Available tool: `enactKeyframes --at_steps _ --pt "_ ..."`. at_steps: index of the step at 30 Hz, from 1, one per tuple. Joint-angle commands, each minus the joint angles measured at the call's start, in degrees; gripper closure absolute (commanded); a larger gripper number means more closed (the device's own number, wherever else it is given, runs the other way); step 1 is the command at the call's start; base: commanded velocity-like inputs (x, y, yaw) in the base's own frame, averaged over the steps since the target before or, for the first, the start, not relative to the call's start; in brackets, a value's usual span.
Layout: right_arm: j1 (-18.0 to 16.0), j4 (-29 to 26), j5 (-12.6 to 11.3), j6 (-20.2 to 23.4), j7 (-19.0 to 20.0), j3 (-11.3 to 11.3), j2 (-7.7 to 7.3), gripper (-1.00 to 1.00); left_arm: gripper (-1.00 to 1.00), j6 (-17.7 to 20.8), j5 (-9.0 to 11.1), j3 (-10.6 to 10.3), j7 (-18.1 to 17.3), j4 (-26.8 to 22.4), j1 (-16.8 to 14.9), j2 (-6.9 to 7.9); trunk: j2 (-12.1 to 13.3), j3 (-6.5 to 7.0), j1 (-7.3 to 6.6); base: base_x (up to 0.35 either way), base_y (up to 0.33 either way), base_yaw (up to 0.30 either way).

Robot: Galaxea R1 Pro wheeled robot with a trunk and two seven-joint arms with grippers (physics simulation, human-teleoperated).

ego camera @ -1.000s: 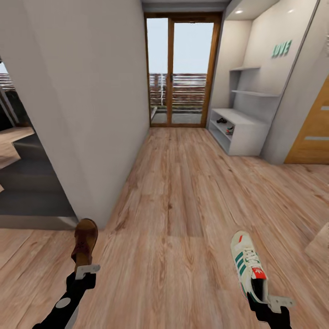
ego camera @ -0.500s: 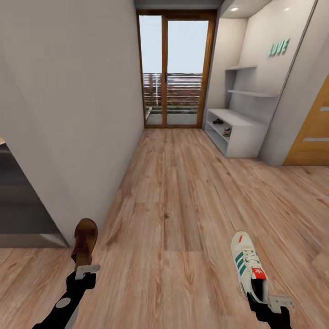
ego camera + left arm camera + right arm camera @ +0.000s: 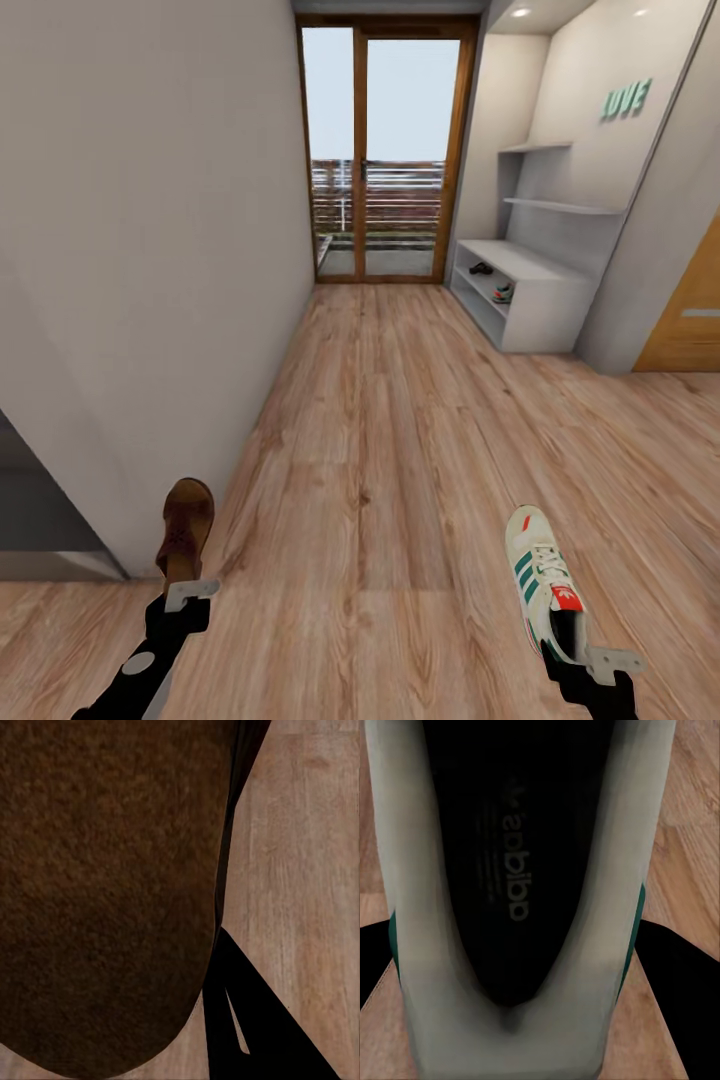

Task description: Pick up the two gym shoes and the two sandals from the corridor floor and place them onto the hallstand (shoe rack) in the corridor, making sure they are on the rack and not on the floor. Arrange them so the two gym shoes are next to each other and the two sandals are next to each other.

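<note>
In the head view my left gripper (image 3: 187, 592) is shut on the heel of a brown sandal (image 3: 187, 526), held above the corridor floor (image 3: 400, 420) at the lower left. My right gripper (image 3: 592, 657) is shut on the heel of a white gym shoe (image 3: 538, 578) with green stripes, at the lower right. The left wrist view looks onto the sandal's brown sole (image 3: 105, 892); the right wrist view looks into the gym shoe's dark inside (image 3: 517, 892). The light-grey hallstand (image 3: 545, 305) stands far ahead on the right, with a dark sandal (image 3: 481, 267) and a gym shoe (image 3: 503, 292) on its open shelves.
A white wall (image 3: 150, 250) runs close along the left, with a dark opening at its lower end. A glass double door (image 3: 385, 160) closes the corridor's far end. A wooden door (image 3: 690, 325) stands right of the hallstand.
The whole view has shifted: the camera has moved along the corridor, and the dark opening on the left has slid mostly out of sight. Both grippers hold their shoes as before.
</note>
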Motion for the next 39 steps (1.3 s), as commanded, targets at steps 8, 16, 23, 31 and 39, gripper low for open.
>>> enactKeyframes --at_steps 8,16,23,31,39 --pt "0.0 0.1 -0.6 -0.2 0.4 -0.1 0.00 1.00 1.00 -0.2 -0.8 0.5 -0.3 0.0 0.0 -0.08 0.0 -0.05 0.02 0.341 0.000 0.000" --pt "0.0 0.1 -0.6 -0.2 0.4 -0.1 0.00 1.00 1.00 -0.2 -0.8 0.5 -0.2 0.0 0.0 -0.08 0.0 -0.05 0.02 0.341 0.000 0.000" --pt "0.0 0.1 -0.6 -0.2 0.4 -0.1 0.00 1.00 1.00 -0.2 -0.8 0.5 -0.2 0.0 0.0 -0.08 0.0 -0.05 0.02 0.341 0.000 0.000" --pt "0.0 0.1 -0.6 -0.2 0.4 -0.1 0.00 1.00 1.00 -0.2 -0.8 0.5 -0.2 0.0 0.0 -0.08 0.0 -0.05 0.02 0.340 0.000 0.000" --pt "0.0 0.1 -0.6 -0.2 0.4 -0.1 0.00 1.00 1.00 -0.2 -0.8 0.5 -0.2 0.0 0.0 -0.08 0.0 -0.05 0.02 0.341 0.000 0.000"
